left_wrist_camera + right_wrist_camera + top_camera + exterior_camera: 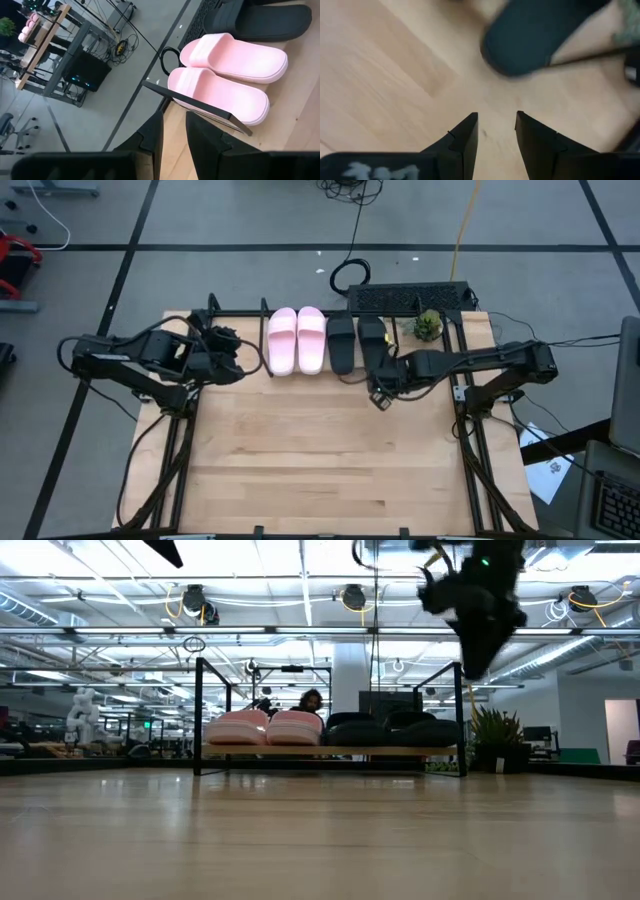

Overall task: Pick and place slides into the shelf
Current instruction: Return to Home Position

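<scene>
Overhead, table-level, two wrist views; shared shelf (330, 750)

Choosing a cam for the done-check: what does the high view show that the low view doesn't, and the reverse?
High only: where the grippers stand, left gripper off the left end of the shelf, right gripper in front of the black slides. Low only: the right gripper hanging clear above the table, the shelf board raised on legs, a person behind it. Both: two pink slides and two black side by side on the shelf, plant at its right end.
</scene>
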